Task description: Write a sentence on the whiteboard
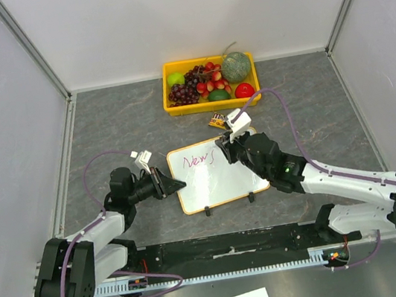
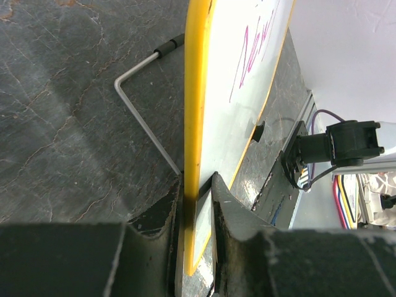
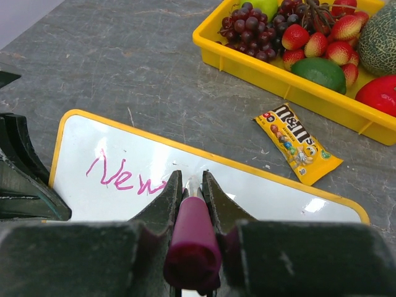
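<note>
Mid-writing step; whiteboard [image 1: 215, 183] lay centre of surface [image 1: 104, 126], just far of the arm bases; L pincer [image 2: 198, 213] narrow, clamped on board's left edge; R pincer [image 3: 192, 185] gripped pink marker [image 3: 193, 238], tip at the board just right of sentence [image 3: 120, 175], which read "News"; next move prob. calls for light tip pressure, strokes running rightward, L hold kept firm.

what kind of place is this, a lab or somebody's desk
Most likely a robot lab test cell: a grey table walled by plain white panels, a left arm and right arm bolted at its near edge, and staged props, a yellow tray of fruit and a whiteboard.
</note>
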You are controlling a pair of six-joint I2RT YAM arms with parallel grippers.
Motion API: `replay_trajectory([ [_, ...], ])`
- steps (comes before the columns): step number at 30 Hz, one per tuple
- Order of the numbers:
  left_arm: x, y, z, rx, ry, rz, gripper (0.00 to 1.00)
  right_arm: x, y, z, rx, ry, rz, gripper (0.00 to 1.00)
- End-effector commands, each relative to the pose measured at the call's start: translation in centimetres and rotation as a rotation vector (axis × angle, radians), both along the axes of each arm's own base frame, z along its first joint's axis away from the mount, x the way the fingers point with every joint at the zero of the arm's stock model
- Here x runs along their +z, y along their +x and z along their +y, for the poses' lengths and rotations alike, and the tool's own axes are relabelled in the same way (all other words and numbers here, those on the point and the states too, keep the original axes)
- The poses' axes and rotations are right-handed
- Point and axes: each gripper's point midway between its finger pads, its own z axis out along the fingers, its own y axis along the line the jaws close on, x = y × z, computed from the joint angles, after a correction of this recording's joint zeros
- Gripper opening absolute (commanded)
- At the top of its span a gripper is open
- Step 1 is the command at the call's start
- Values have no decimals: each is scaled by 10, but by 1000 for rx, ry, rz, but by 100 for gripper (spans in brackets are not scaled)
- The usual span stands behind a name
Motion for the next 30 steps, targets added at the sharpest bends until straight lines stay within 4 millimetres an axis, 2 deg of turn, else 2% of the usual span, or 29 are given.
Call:
replay_trajectory([
  [1, -3, 10, 4, 32, 38, -45, 2, 14, 10, 0, -51, 58, -40, 0],
  [7, -3, 9, 3, 30, 38, -46, 2, 6, 10, 1, -56, 46, -22, 0],
  [18, -3, 10, 4, 33, 41, -49, 2, 19, -1, -11, -51, 76, -23, 0],
  [30, -3, 9, 3, 31, 40, -48, 2, -8, -3, -10, -52, 52, 29, 0],
])
